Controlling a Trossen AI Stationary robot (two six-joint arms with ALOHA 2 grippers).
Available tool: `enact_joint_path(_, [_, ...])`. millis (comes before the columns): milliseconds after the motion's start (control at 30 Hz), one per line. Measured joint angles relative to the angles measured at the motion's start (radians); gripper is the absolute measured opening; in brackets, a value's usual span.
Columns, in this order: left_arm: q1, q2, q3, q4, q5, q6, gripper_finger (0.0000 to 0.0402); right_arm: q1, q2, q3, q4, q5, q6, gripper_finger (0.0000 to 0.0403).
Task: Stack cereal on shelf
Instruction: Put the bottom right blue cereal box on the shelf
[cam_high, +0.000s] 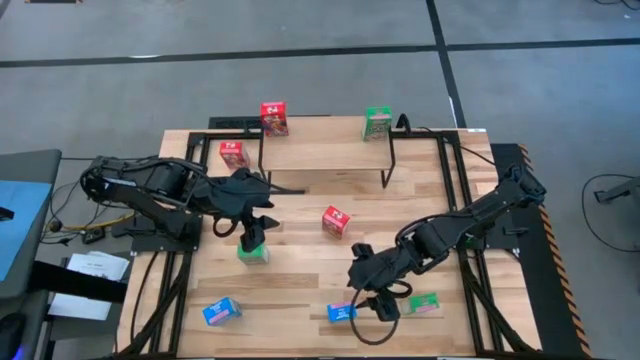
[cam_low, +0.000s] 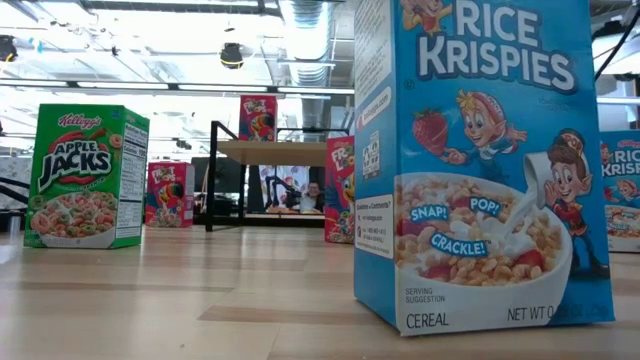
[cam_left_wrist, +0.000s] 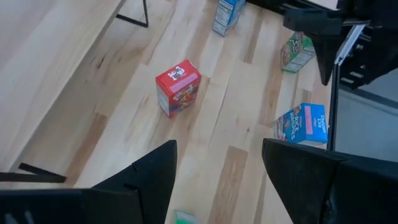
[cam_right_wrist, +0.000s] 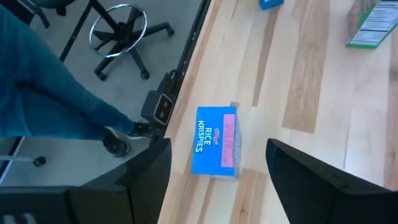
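Observation:
The shelf (cam_high: 325, 152) stands at the table's far middle on black wire legs. A red cereal box (cam_high: 274, 118) and a green one (cam_high: 377, 123) stand upright on it. My left gripper (cam_left_wrist: 219, 149) is open, high over an upright green box (cam_high: 253, 252), whose top just shows in the left wrist view (cam_left_wrist: 183, 218). My right gripper (cam_right_wrist: 219, 146) is open, over an upright blue box (cam_right_wrist: 216, 149) near the table's near edge. That box also shows in the high view (cam_high: 342, 312) and fills the low view (cam_low: 480, 160).
On the table stand a red box (cam_high: 233, 154) left of the shelf, a red box (cam_high: 336, 221) at the middle and a blue box (cam_high: 221, 311) at the near left. Another green box (cam_high: 424, 302) stands upright. A person's leg (cam_right_wrist: 56, 93) and a chair (cam_right_wrist: 121, 31) are beyond the edge.

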Motion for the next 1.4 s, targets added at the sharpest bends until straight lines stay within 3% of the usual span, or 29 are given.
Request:
enact_joint_path(867, [0.000, 0.000, 0.000, -0.007, -0.010, -0.053, 0.0224, 0.083, 0.216, 0.013, 0.007, 0.139, 0.003, 0.0286])
enact_joint_path(1400, [0.000, 0.000, 0.000, -0.006, -0.017, -0.053, 0.0224, 0.090, 0.213, 0.013, -0.005, 0.152, 0.045, 0.0286])
